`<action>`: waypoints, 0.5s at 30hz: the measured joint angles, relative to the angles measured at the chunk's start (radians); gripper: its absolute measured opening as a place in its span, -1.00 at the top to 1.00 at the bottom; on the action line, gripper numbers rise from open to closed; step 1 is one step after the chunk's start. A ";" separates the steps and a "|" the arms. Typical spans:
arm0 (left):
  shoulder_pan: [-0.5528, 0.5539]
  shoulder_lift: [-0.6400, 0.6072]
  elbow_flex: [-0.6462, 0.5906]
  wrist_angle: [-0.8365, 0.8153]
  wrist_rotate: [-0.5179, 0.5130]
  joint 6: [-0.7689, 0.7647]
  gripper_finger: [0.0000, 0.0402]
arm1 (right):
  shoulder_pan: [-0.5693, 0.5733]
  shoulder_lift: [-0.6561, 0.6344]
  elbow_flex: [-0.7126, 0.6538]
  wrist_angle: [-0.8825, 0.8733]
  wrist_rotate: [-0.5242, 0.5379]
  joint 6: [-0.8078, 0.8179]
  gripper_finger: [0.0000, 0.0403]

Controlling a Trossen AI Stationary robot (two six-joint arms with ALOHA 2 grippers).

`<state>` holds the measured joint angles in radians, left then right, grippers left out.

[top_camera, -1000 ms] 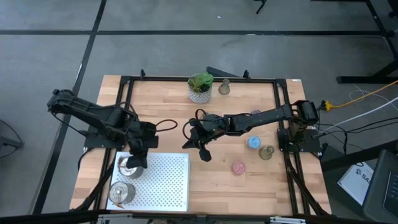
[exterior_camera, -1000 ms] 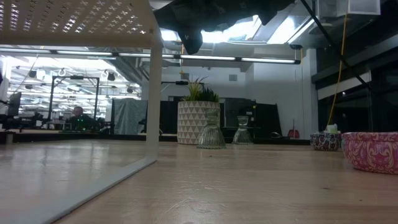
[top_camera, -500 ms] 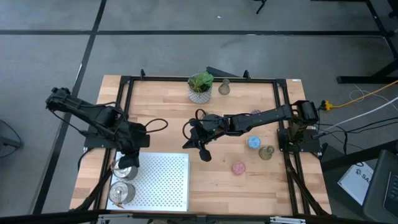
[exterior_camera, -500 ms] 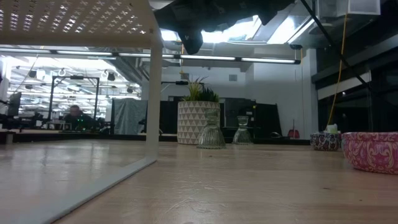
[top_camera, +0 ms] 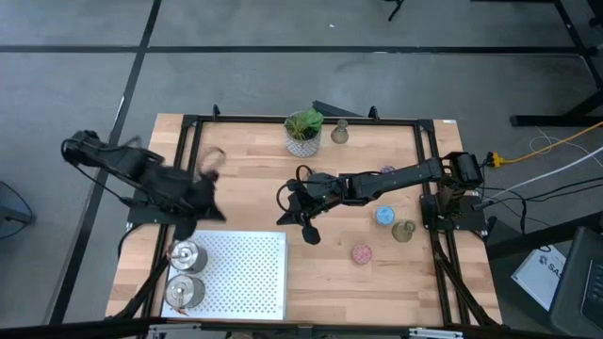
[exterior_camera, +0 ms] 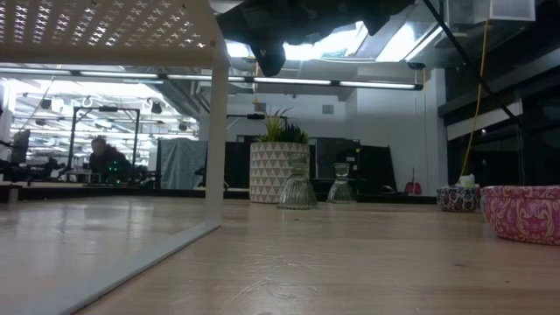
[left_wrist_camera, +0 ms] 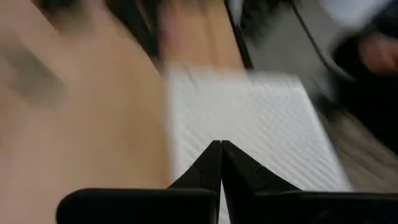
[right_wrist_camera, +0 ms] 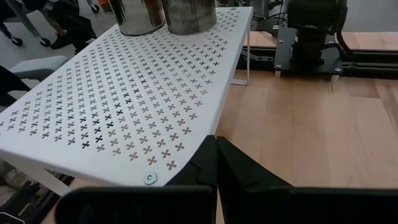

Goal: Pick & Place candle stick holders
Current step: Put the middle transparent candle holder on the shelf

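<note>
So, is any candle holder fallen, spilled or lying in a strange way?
Nothing stands out. Two silver holders stand upright on the white perforated shelf; the pink holder, blue holder and olive-grey holder sit upright on the table.

your left arm reaches in from the left edge of the worktop, folded at the elbow, its wrist blurred in the high view. the left gripper (top_camera: 188, 226) hangs above the worktop's left side, and its wrist view shows the jaws pressed tip to tip, holding nothing. your right arm stretches from its base at the right edge across toward the middle, forearm nearly level. the right gripper (top_camera: 308, 232) points mostly left, more level than down, near the centre, jaws closed together and empty.
</note>
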<state>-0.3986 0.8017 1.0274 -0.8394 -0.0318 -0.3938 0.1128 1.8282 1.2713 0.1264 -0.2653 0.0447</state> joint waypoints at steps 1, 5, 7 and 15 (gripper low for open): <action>-0.014 -0.035 -0.015 0.043 -0.080 0.047 0.99 | 0.000 0.000 0.000 -0.004 0.000 0.000 1.00; -0.063 -0.173 -0.141 0.269 -0.273 0.213 0.99 | 0.000 0.000 0.000 -0.033 0.000 0.000 1.00; -0.072 -0.235 -0.221 0.377 -0.313 0.266 0.99 | -0.001 0.000 0.000 -0.040 0.000 0.000 1.00; -0.071 -0.464 -0.551 0.735 -0.346 0.419 0.99 | -0.038 0.000 0.000 -0.075 0.002 -0.024 0.99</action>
<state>-0.4694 0.3377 0.4764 -0.1039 -0.3779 0.0248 0.0753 1.8282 1.2713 0.0519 -0.2630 0.0203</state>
